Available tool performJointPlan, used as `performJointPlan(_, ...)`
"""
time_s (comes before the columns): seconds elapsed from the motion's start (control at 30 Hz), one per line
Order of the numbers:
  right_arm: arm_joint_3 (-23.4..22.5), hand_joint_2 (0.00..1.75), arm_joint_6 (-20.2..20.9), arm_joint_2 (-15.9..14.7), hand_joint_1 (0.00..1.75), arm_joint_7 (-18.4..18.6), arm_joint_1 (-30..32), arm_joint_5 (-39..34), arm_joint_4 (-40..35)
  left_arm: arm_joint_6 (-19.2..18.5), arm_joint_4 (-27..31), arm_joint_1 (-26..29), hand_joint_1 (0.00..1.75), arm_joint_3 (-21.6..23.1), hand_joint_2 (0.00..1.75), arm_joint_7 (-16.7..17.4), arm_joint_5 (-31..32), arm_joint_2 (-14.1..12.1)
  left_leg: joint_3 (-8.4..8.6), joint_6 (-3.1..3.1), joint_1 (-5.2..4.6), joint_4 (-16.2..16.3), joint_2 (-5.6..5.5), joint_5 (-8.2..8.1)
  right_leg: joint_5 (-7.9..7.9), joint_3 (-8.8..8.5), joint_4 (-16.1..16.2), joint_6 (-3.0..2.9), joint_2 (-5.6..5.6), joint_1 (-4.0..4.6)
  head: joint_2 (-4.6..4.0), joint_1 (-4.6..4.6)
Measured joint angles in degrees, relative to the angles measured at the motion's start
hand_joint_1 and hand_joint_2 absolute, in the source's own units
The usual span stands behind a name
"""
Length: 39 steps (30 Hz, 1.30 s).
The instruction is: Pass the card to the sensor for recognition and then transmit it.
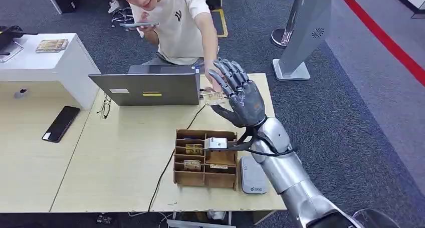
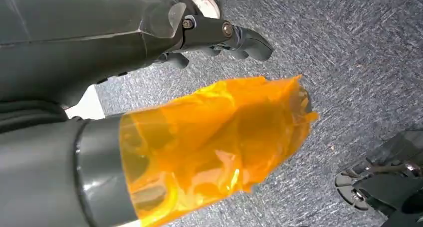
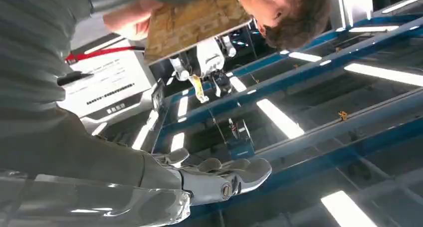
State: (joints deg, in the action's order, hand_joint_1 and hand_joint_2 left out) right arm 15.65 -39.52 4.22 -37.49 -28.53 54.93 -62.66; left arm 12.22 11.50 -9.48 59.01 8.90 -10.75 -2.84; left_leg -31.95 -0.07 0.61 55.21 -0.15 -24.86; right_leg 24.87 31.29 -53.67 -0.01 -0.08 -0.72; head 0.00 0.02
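- Our right arm reaches up and forward over the table (image 1: 125, 153), its hand (image 1: 239, 95) raised with the palm facing forward and the fingers spread wide, holding nothing.
- The card (image 1: 213, 98) sits just beside that hand, at its thumb side. A person's hand (image 1: 208, 80) comes down onto the card, and in our right wrist view the person's hand (image 3: 130, 18) grips the card (image 3: 192, 20). We cannot tell whether our own fingers touch it.
- Our left hand (image 2: 219, 35) hangs above grey carpet, its dark fingers loosely bent with nothing in them; an orange film wraps the thumb (image 2: 214, 147).
- We count one loose card, one wooden tray (image 1: 205, 158) with several compartments, at least three cards lying in it, one white sensor (image 1: 215, 144) mounted on our right wrist, and one grey flat device (image 1: 252, 175) just right of the tray.
- One open laptop (image 1: 150, 87) stands with its back to us, between the tray and the person (image 1: 175, 22), who leans over it and holds a phone (image 1: 139, 24) in the other hand.
- One black phone (image 1: 61, 123) and one pair of glasses (image 1: 105, 107) lie left of the laptop; a black cable (image 1: 168, 168) runs from the laptop past the tray to the table's near edge.
- A white cabinet (image 1: 45, 62) stands at the far left; a grey stand (image 1: 305, 32) rises on the carpet to the right.
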Motion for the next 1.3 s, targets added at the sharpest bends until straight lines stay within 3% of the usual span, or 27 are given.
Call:
performJointPlan(0.03,0.0,1.75,0.0,0.11,1.64,-0.13,-0.08,-0.26,0.32,-0.04,0.0,0.0,0.0,0.0,0.0,0.02,0.04,0.0,0.0,0.0,0.0,0.0,0.0,0.0,0.0,0.0,0.0,0.0,0.0,0.0,0.0,0.02)
performJointPlan(0.23,0.09,1.75,-0.04,0.57,1.73,-0.5,-0.36,-1.12,2.29,-0.15,0.0,0.0,0.0,0.0,0.0,0.28,0.09,0.02,-0.01,0.0,0.0,0.0,-0.01,0.0,0.0,0.0,0.0,0.0,0.0,0.0,0.0,0.0)
performJointPlan(0.6,0.52,1.75,-0.07,0.7,1.73,-0.41,-0.42,-2.38,4.19,-0.26,0.0,0.05,0.0,0.0,0.0,0.68,0.17,0.07,-0.01,0.0,0.0,0.0,-0.02,0.0,0.0,0.0,0.0,0.0,-0.01,0.0,0.0,0.0)
performJointPlan(0.67,0.55,1.75,-0.09,0.7,1.64,-0.39,-0.43,-2.45,4.39,-0.28,0.0,0.05,0.0,-0.02,0.0,0.7,0.17,0.07,-0.01,0.0,0.0,0.0,-0.02,0.0,0.0,0.0,0.0,0.0,-0.01,0.0,0.0,0.0)
performJointPlan(0.87,0.85,1.75,-0.09,0.7,1.75,-0.26,-0.42,-3.67,4.78,-0.28,0.0,0.09,0.0,-0.02,0.0,0.81,0.22,0.07,-0.01,0.0,0.0,0.0,-0.02,0.0,0.0,0.01,0.0,0.0,-0.01,0.0,0.0,0.0)
performJointPlan(1.0,1.03,1.75,-0.09,0.7,1.73,-0.26,-0.4,-4.92,5.24,-0.26,0.0,0.14,0.0,-0.07,0.0,0.96,0.31,0.09,-0.01,0.0,0.0,0.0,-0.02,0.0,0.0,0.0,0.0,0.0,-0.01,0.0,0.0,0.0)
performJointPlan(1.3,3.26,1.75,-0.15,0.46,1.75,2.1,-0.33,-19.02,6.56,-0.13,0.0,0.43,0.0,-0.81,0.0,1.4,0.48,0.13,-0.01,0.0,0.0,0.0,-0.01,0.0,0.0,0.02,0.0,0.0,0.01,0.0,0.0,0.0)
